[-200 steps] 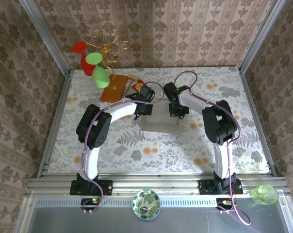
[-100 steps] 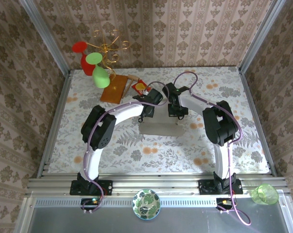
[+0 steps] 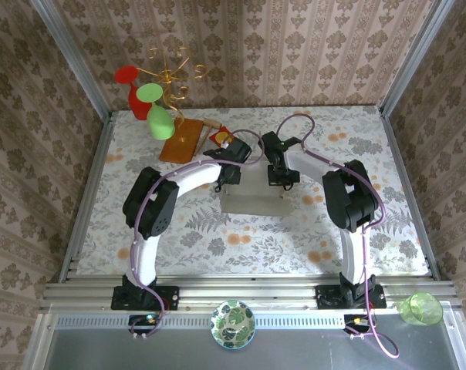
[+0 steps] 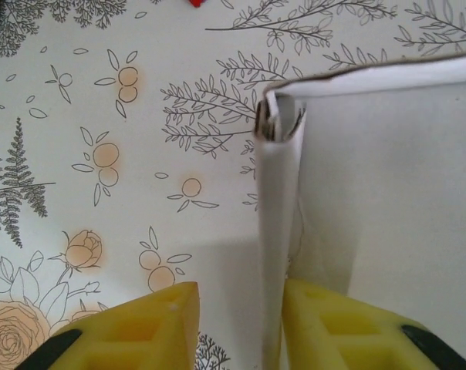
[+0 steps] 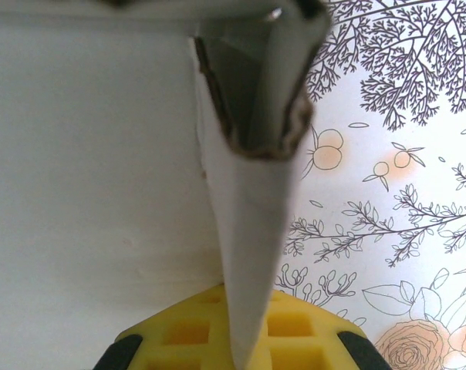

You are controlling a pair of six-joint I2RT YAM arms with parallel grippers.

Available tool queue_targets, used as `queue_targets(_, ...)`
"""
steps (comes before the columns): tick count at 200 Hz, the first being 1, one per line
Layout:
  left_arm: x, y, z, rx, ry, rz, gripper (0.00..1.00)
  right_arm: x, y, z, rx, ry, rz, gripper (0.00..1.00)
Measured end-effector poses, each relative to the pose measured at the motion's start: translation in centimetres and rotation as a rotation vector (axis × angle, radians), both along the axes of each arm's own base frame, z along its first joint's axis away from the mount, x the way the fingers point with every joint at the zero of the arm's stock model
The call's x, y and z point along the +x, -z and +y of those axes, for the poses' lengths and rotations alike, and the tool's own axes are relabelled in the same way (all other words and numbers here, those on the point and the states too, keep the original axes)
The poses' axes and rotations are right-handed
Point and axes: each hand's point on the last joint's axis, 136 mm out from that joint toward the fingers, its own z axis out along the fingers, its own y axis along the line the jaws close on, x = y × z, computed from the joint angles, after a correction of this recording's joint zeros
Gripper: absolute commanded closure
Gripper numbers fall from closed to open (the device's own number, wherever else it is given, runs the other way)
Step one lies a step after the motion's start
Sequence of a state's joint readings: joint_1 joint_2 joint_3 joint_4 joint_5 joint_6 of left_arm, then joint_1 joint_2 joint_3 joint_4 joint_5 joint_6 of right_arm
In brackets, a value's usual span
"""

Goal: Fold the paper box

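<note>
Side-wall folding step, I judge. Paper box [image 3: 254, 202] mid-table, between my arms. Left gripper [image 4: 237, 312]: jaws parted, straddling left wall, no grip. Right gripper [image 5: 244, 335]: pinched on right wall. Next likely needs left re-grip and tucking wall.

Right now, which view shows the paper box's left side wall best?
Left wrist: the left side wall stands edge-on between the left gripper's parted jaws, its doubled top corner clear. Top external shows the paper box small, with that wall too small to read. Right wrist shows the box's opposite wall instead, pinched in the right gripper.
</note>
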State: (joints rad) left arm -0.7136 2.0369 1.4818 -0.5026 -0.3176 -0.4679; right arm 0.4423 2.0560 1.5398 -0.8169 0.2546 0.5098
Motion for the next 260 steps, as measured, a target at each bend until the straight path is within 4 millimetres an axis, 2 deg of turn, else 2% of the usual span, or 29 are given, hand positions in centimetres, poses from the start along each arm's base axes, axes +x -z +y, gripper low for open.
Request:
queue_targets(58, -1.5, 1.1, 0.0, -0.034, 0.007, 0.064, 0.68, 0.0, 0.0, 0.0, 0.001, 0.003, -0.001, 1.0)
queue_targets(70, -1.5, 1.1, 0.0, -0.043, 0.003, 0.07, 0.77, 0.0, 0.0, 0.0, 0.001, 0.003, -0.001, 1.0)
queue_targets(94, -1.3, 1.0, -0.3, -0.071, -0.005, 0.068, 1.0, 0.0, 0.0, 0.1, 0.003, 0.002, -0.002, 1.0)
queue_targets(132, -1.0, 0.7, -0.3, -0.053, -0.006, 0.049, 1.0, 0.1, 0.0, 0.2, 0.009, 0.007, -0.005, 1.0)
queue_targets(168, -0.8, 0.8, -0.5, 0.039, -0.006, 0.014, 1.0, 0.1, 0.0, 0.2, 0.013, 0.016, -0.005, 1.0)
queue_targets(188, -0.8, 0.8, -0.6, 0.058, -0.003, 0.008, 0.75, 0.0, 0.0, 0.3, 0.018, 0.015, -0.003, 1.0)
queue_targets(200, -0.9, 0.7, -0.3, 0.074, -0.004, 0.009, 0.64, 0.0, 0.0, 0.2, 0.018, 0.017, -0.003, 1.0)
queue_targets(224, -0.7, -0.3, 0.1, 0.076, -0.01, 0.021, 0.52, -0.2, 0.0, -0.1, 0.019, 0.024, -0.005, 1.0)
queue_targets(239, -0.4, -2.5, -0.2, 0.018, -0.018, 0.008, 0.47, -0.3, -0.1, -0.2, 0.025, 0.025, -0.018, 1.0)
queue_targets(252, -0.2, -5.5, -0.5, -0.062, -0.031, -0.017, 0.46, -0.5, -0.2, -0.3, 0.032, 0.024, -0.032, 1.0)
queue_targets(260, 0.2, -8.1, -0.5, -0.129, -0.047, -0.042, 0.46, -0.6, -0.2, -0.3, 0.037, 0.024, -0.042, 1.0)
